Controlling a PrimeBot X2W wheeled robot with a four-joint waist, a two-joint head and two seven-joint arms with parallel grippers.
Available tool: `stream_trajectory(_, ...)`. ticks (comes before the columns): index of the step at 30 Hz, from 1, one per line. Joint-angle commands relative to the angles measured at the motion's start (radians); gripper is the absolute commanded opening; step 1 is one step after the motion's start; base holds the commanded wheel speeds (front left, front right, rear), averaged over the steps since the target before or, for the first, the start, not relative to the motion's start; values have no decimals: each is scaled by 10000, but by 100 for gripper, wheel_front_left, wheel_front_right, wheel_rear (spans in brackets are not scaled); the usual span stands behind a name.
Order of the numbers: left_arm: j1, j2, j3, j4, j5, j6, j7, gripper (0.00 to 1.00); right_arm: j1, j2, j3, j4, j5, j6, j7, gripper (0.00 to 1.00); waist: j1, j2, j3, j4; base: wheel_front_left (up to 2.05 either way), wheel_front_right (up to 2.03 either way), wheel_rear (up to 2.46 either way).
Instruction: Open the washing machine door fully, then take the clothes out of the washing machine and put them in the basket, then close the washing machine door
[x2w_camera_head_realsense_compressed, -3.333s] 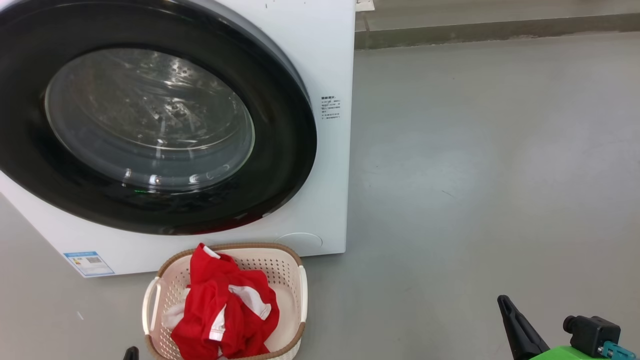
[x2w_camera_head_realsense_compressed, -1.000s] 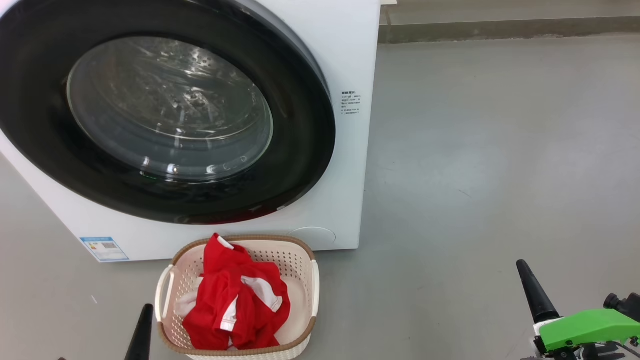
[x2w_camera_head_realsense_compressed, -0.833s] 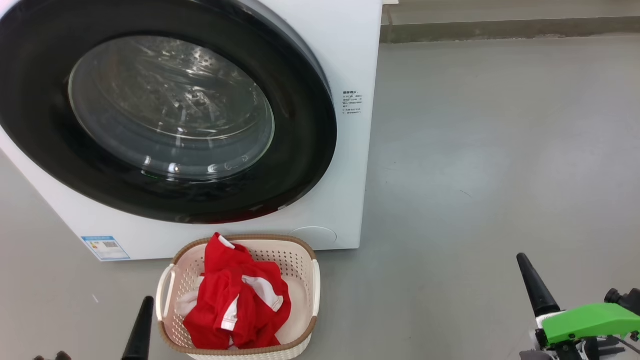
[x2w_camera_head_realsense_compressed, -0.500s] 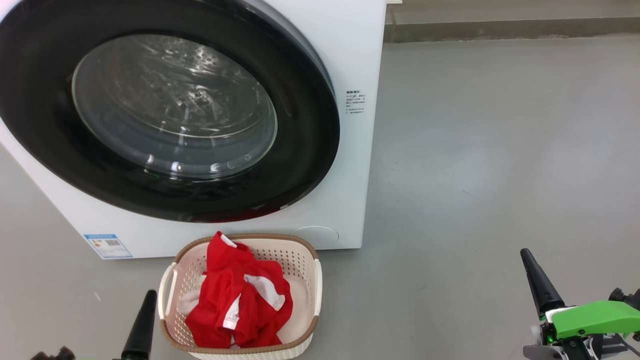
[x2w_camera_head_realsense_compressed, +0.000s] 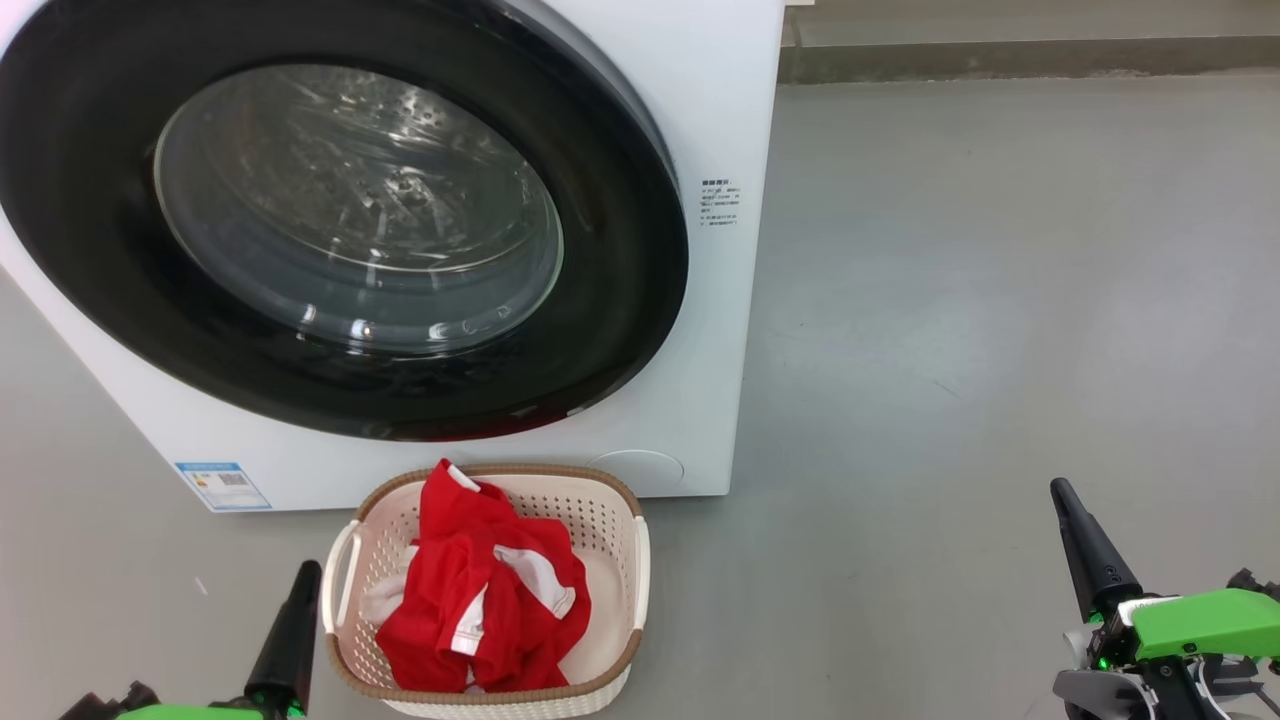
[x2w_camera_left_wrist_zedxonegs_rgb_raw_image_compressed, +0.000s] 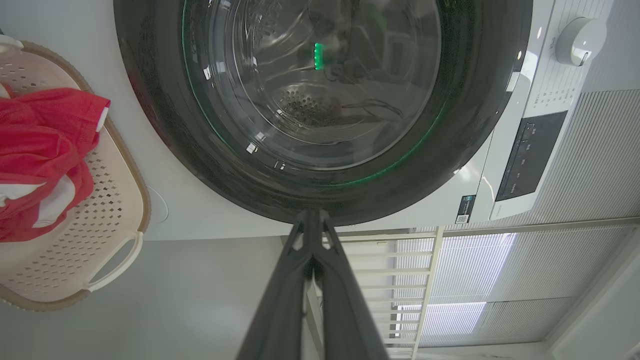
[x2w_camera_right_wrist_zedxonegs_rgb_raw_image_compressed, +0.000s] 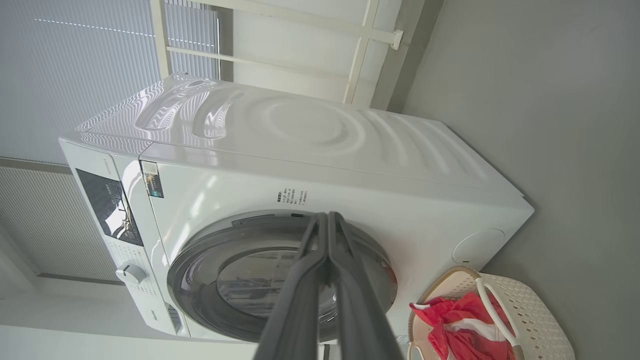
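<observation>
I'm judging task done: washing machine door (x2w_camera_head_realsense_compressed: 340, 220) sitting closed, clothes (x2w_camera_head_realsense_compressed: 480, 600) lying in near basket (x2w_camera_head_realsense_compressed: 600, 497). Holding left gripper (x2w_camera_left_wrist_zedxonegs_rgb_raw_image_compressed: 311, 215), right gripper (x2w_camera_right_wrist_zedxonegs_rgb_raw_image_compressed: 327, 216) pinched together, empty; parking next.

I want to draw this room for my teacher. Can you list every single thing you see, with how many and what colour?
washing machine: one, white, on the floor behind the basket
door: one, black rim with clear glass, shut on the machine's front
blue label: one, low on the machine's front
knob: one, white, on the machine's top strip
control panel: one, black, beside the knob
basket: one, cream with brown rim, in front of the machine
clothes: one heap, red with white, in the basket
floor: grey
left gripper: one, dark, shut, left of the basket
right gripper: one, dark, shut, over the floor on the right
</observation>
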Motion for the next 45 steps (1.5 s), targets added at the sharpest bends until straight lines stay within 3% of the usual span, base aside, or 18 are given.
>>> stream_trajectory(1, -512, 64, 255, -212, -234, -68, 103, 0, -536, -46, 122, -347, 217, -7, 81, 0, 0, -1, 1, 6, 0, 0, 0)
stream_trajectory(45, -561, 58, 250, -210, -470, -69, 166, 0, -567, -10, 53, -369, 409, -7, 169, 0, 0, -1, 5, 22, 0, 0, 0)
